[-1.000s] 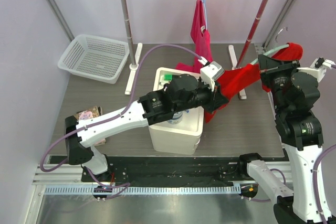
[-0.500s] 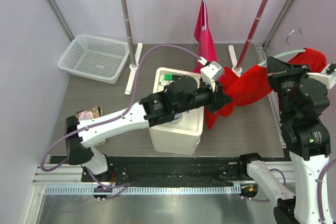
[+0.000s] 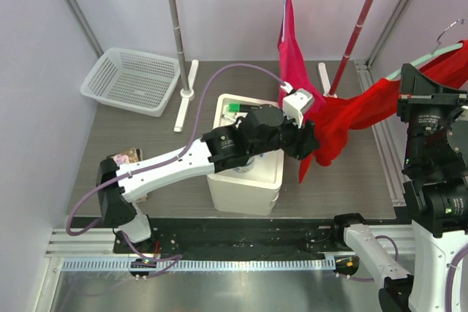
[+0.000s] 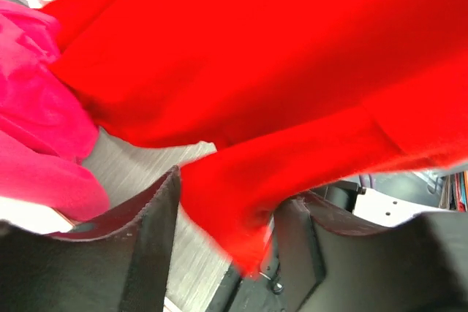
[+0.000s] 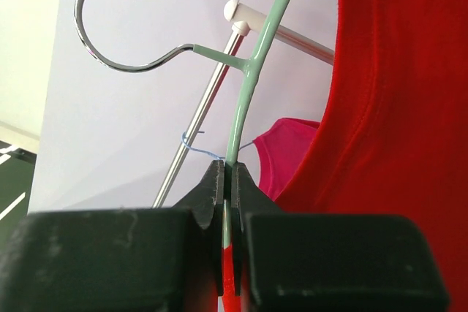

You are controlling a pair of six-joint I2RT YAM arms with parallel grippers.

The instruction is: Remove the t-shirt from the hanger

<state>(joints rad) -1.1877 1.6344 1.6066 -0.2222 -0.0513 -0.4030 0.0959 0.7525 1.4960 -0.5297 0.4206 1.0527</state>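
Now left fingers (image 4: pixel 146 242) have opened around the t-shirt (image 4: pixel 292 71), hanger (image 5: pixel 250 71) raised further.

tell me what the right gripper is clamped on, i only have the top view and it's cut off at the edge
observer: right wrist view: the right gripper is shut on the green hanger, on its arm just past the hook junction.
operator: and the left one, is it pinching the shirt
observer: left wrist view: the left gripper is open; a fold of the red t-shirt hangs loose between its fingers.
operator: is the shirt off the hanger
observer: can't tell fully; in the right wrist view the hanger's arm above the gripper is bare, with the collar beside it.
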